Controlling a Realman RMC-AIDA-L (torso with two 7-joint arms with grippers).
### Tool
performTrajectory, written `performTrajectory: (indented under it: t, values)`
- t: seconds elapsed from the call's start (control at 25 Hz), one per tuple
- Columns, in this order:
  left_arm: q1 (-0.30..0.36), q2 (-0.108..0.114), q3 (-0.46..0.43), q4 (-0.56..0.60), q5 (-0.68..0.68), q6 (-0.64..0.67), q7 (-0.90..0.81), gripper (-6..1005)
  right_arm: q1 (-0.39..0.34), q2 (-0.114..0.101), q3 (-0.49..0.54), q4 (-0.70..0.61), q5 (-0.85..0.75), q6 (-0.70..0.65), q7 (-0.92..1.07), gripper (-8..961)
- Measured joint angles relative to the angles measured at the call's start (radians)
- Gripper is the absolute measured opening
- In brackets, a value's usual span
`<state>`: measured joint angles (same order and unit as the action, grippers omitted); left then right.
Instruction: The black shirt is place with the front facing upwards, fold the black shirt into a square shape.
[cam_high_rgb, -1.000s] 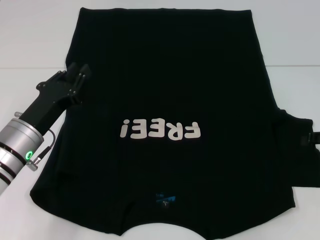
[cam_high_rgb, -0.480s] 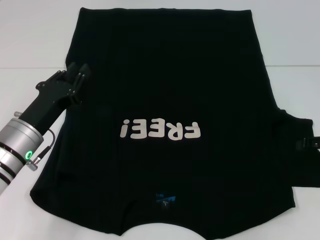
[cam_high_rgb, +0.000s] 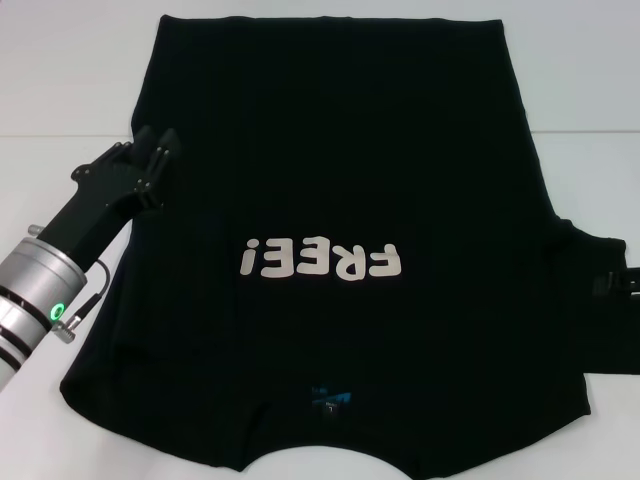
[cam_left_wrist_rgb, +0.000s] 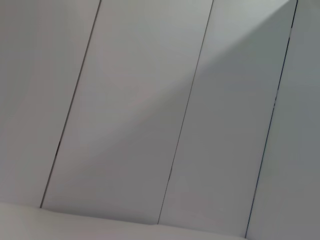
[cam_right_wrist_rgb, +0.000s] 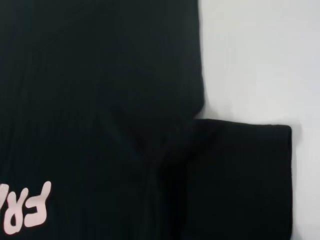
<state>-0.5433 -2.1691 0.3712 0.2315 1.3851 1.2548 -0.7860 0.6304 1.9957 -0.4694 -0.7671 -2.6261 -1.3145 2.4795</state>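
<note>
black shirt (cam_high_rgb: 340, 200) flat on white table (cam_high_rgb: 60, 70), left gripper (cam_high_rgb: 158, 147) at its edge

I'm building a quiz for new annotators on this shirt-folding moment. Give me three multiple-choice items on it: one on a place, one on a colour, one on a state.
1. Where is the left gripper?
A. at the shirt's left edge
B. on the print
C. at the neck label

2. What colour is the "FREE!" print?
A. blue
B. white
C. red

3. How does the black shirt lie?
A. folded into a square
C. rolled up
B. spread flat, front up

Answers: 1 A, the head view shows the fingertips at the cloth's left side edge. 2 B, the letters are white on black. 3 B, the print faces up and the right sleeve lies out flat. The right gripper sits at that sleeve.
</note>
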Motion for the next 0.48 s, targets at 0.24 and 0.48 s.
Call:
performTrajectory:
  t: [0.24,0.48]
  values:
    - [0.0,0.0,0.0,0.0,0.0,0.0,-0.002,305,-0.002,-0.001,0.0,0.008,0.006,-0.023,-0.001,730]
    - [0.0,0.0,0.0,0.0,0.0,0.0,-0.001,305,-0.006,-0.003,0.0,0.016,0.006,-0.026,-0.001,552]
